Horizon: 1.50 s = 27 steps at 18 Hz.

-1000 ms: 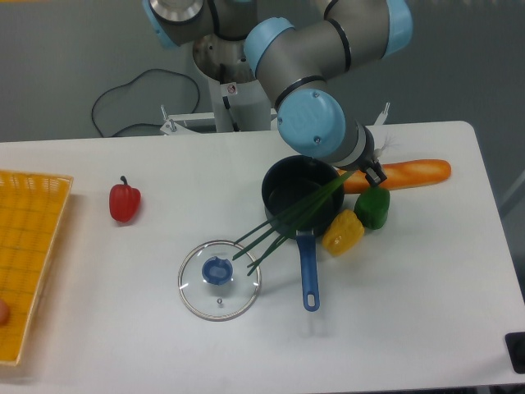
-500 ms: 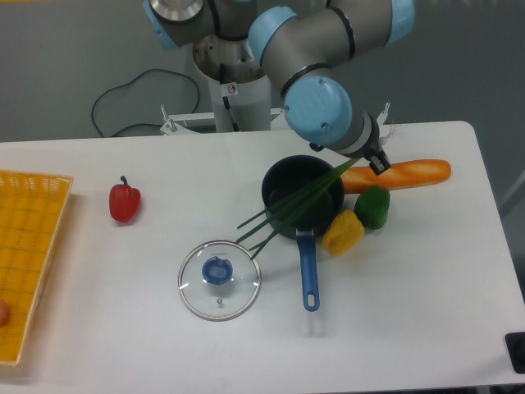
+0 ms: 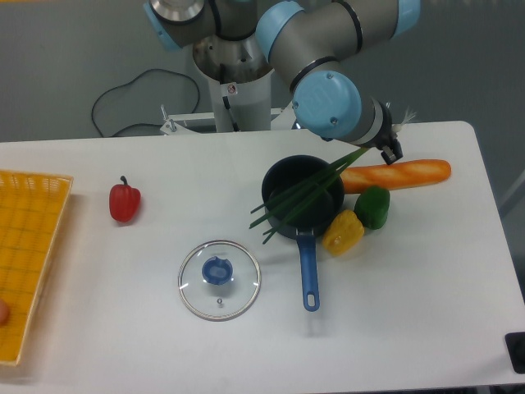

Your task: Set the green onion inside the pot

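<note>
At the far left, a yellow basket rested on the white tabletop. A red pepper lay well apart from it. Further right, a glass lid with a blue knob lay flat, near the pot's handle but not touching it.

The pot stood upright near the middle of the tabletop, its blue handle pointing toward the camera. The green onion lay diagonally across the pot. Its long axis ran from lower left to upper right. The green tips projected past the pot's left rim and appeared to hang above the tabletop. The opposite end rose over the right rim toward the tool.

The tool sat up and to the right of the pot, near the bread loaf. Its fingers appeared closed on the upper-right end of the green onion; the exact contact was too small to confirm. The onion therefore extended down and to the left from the tool.

Assessment: the stalks are longer than the pot is wide. The governing relation is the diagonal axis relative to the rim. Placement likely requires lowering the held end toward the pot's interior, so the stalks settle against the wall rather than tip out leftward.

A yellow pepper and a green pepper sat just beside the pot's right side.
</note>
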{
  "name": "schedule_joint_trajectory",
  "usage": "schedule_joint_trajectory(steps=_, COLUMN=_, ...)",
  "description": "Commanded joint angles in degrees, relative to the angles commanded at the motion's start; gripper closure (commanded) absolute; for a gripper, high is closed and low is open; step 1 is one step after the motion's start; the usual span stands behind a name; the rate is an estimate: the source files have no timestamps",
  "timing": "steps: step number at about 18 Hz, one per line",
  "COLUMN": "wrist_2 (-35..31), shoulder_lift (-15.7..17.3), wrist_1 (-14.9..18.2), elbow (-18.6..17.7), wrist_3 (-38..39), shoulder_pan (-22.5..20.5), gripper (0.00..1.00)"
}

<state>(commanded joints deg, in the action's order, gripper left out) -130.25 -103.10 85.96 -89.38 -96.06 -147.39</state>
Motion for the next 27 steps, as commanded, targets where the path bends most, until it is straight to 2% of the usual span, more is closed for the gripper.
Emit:
schedule_joint_trajectory(steps=7, wrist_2=-7.7, shoulder_lift=0.4, wrist_1=0.1, elbow=-2.9, wrist_3=-2.1, shoulder_pan=0.4, gripper=0.77)
schedule_joint_trajectory(steps=27, wrist_2=-7.2, shoulder_lift=-1.6, wrist_1=0.1, elbow=-4.1, wrist_3=-1.8, shoulder_pan=1.9, gripper=0.78)
